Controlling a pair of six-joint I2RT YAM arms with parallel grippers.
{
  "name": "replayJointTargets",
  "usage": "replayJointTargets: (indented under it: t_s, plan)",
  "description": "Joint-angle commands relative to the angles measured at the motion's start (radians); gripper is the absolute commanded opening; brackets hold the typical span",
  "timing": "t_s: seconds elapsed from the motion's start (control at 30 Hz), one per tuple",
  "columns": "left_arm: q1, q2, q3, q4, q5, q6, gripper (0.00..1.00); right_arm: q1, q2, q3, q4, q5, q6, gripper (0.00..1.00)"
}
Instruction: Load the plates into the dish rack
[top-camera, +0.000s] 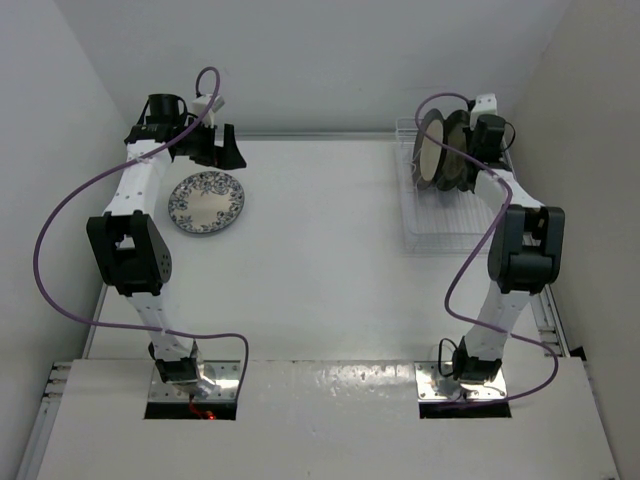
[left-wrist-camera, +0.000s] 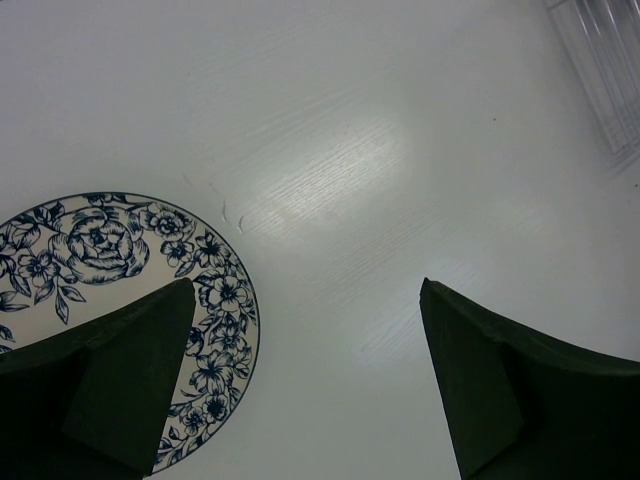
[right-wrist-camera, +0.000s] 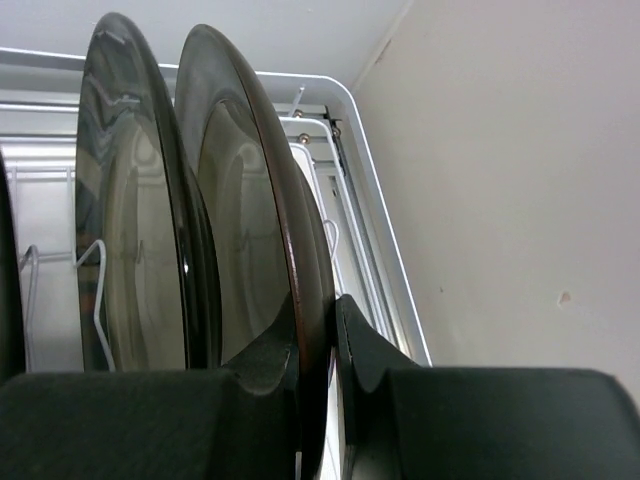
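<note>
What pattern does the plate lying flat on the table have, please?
The plate has a blue floral rim; left wrist view shows it best.

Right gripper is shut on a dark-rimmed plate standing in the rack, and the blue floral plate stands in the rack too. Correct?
One thing is wrong: the blue floral plate lies flat on the table, near the open left gripper, as the top view shows. The right gripper is shut on a dark-rimmed plate standing in the rack.
</note>
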Motion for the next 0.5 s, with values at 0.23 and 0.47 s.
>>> replayJointTargets:
  t_s: [0.23,0.47]
  plan:
    - [0.003,-0.058,-0.002,0.015,0.0,0.018,1.0,0.007,0.002,0.038,0.05,0.005,0.144,0.55]
    - [0.036,-0.058,-0.011,0.015,-0.104,-0.002,1.0,0.0,-0.051,0.079,0.066,0.083,0.135,0.76]
